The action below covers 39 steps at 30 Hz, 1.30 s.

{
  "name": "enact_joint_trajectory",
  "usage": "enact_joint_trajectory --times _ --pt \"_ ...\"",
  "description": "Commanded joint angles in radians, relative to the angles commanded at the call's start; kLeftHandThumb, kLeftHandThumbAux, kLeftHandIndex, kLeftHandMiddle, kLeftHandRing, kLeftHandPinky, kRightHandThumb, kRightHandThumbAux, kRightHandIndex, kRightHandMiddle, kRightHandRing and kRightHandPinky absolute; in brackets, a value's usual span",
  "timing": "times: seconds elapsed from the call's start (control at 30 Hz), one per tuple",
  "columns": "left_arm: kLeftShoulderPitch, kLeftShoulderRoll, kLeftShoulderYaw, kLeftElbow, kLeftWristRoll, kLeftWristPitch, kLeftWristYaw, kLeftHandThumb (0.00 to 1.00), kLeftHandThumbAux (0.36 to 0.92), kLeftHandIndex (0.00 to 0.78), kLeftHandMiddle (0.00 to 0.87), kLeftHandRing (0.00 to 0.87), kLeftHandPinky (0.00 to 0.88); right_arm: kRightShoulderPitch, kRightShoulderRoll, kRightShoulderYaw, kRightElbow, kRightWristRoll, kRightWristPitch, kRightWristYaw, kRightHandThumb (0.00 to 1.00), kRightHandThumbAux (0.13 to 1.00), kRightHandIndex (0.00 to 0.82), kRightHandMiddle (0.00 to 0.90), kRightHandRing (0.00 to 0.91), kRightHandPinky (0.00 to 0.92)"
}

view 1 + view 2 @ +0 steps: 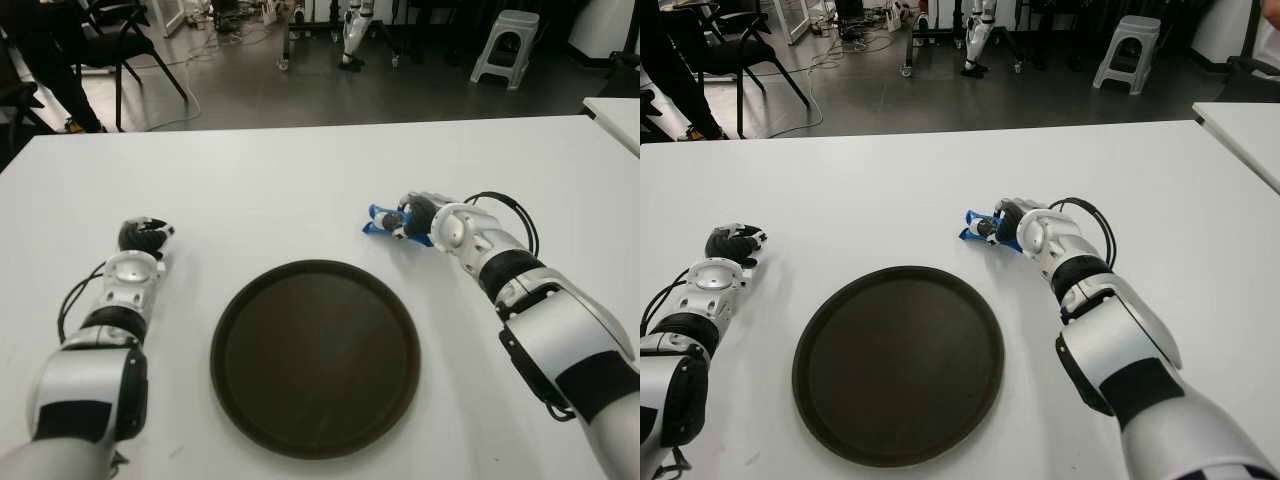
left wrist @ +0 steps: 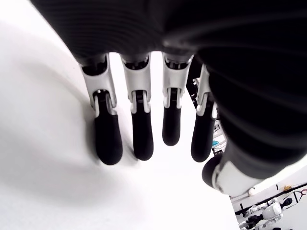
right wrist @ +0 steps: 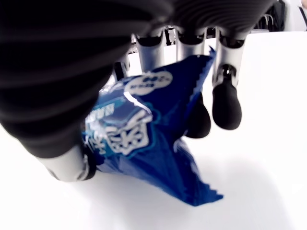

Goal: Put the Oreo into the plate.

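The Oreo is a blue snack packet (image 1: 383, 222) lying on the white table (image 1: 300, 180), just beyond the right rim of the dark round plate (image 1: 315, 360). My right hand (image 1: 418, 214) is on it from the right. In the right wrist view the packet (image 3: 144, 143) sits under the palm, with the fingers (image 3: 225, 105) curled behind it and the thumb against its other side. My left hand (image 1: 143, 237) shows to the left of the plate. Its fingers (image 2: 139, 134) hang straight and relaxed over the tabletop, holding nothing.
Nothing lies in the plate. A second white table's corner (image 1: 615, 115) shows at the far right. Beyond the table's far edge are a black chair (image 1: 120, 40), a grey stool (image 1: 505, 45) and a person's legs (image 1: 45, 60).
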Motion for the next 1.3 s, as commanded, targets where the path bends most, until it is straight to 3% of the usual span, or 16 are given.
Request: enact_joint_trajectory --times 0.53,0.57,0.67,0.77,0.9,1.07,1.3 --pt "0.001 0.007 0.002 0.004 -0.003 -0.005 -0.021 0.689 0.719 0.411 0.29 0.305 0.303 -0.029 -0.023 -0.085 -0.058 0.082 -0.07 0.028 0.837 0.683 0.404 0.567 0.734 0.699" --pt "0.001 0.007 0.003 0.004 -0.004 -0.006 -0.022 0.689 0.72 0.411 0.29 0.306 0.306 -0.024 -0.024 -0.092 -0.073 0.093 -0.079 0.031 0.837 0.683 0.404 0.567 0.736 0.702" --pt "0.002 0.007 0.004 0.004 -0.005 -0.007 -0.021 0.689 0.72 0.409 0.284 0.308 0.323 -0.004 -0.026 -0.11 -0.104 0.115 -0.106 0.022 0.748 0.707 0.428 0.719 0.757 0.727" --pt "0.002 0.006 0.004 0.003 -0.004 -0.007 -0.012 0.686 0.721 0.406 0.267 0.297 0.321 0.017 -0.026 -0.134 -0.127 0.14 -0.138 -0.007 0.719 0.714 0.436 0.772 0.772 0.75" --pt "0.002 0.005 0.006 0.002 -0.005 -0.009 -0.009 0.687 0.721 0.407 0.28 0.319 0.346 0.033 -0.023 -0.151 -0.146 0.156 -0.159 -0.033 0.71 0.716 0.439 0.795 0.787 0.772" --pt "0.004 0.004 0.01 0.002 -0.008 -0.015 -0.012 0.689 0.719 0.41 0.363 0.404 0.414 0.055 -0.015 -0.17 -0.176 0.183 -0.186 -0.045 0.711 0.713 0.441 0.812 0.811 0.806" --pt "0.004 0.007 0.003 0.001 0.001 -0.014 -0.012 0.69 0.718 0.412 0.35 0.391 0.383 0.119 0.007 -0.215 -0.259 0.249 -0.242 -0.029 0.717 0.71 0.442 0.828 0.829 0.824"
